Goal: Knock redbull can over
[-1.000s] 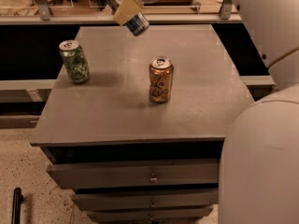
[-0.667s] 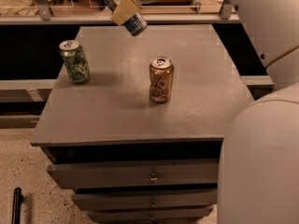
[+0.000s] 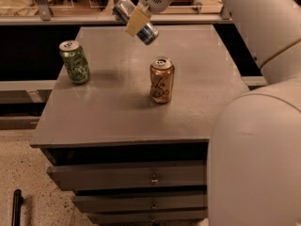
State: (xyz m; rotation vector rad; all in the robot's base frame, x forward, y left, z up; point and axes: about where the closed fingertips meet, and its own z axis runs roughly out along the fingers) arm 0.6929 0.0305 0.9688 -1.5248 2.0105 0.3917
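Grey and matte, the counter [image 3: 113,114] carries two cans that stand upright and well apart. A green patterned can [image 3: 75,62] is at the far left near the edge. A wider gold can [image 3: 162,80] sits close to the middle, its silver top and tab facing up.

From where I stand, the redbull can [image 3: 147,32] isn't on the counter at all. It hangs in the air over the far part of the surface, a little left of the gold can and beyond it. It is tilted steeply, with the silver top pointing up and to the far left and the blue end dipping toward the near right. The gripper [image 3: 137,19] comes down from the top of the scene on a white wrist and has that can clamped across its middle. One of the tan fingers [image 3: 135,23] lies flat against the near side of the can. The other is hidden behind it, so the fingers are closed only as far as the slim can allows. Neither the can nor the gripper touches the other two cans.

Below the counter's front edge is a stack of grey drawers [image 3: 127,175] with small knobs. The robot's bulky white body [image 3: 256,164] fills the near right, and its arm [image 3: 263,22] curves up along the right side toward the gripper. A speckled floor [image 3: 21,168] shows at the near left, with a thin black object [image 3: 16,207] on it.
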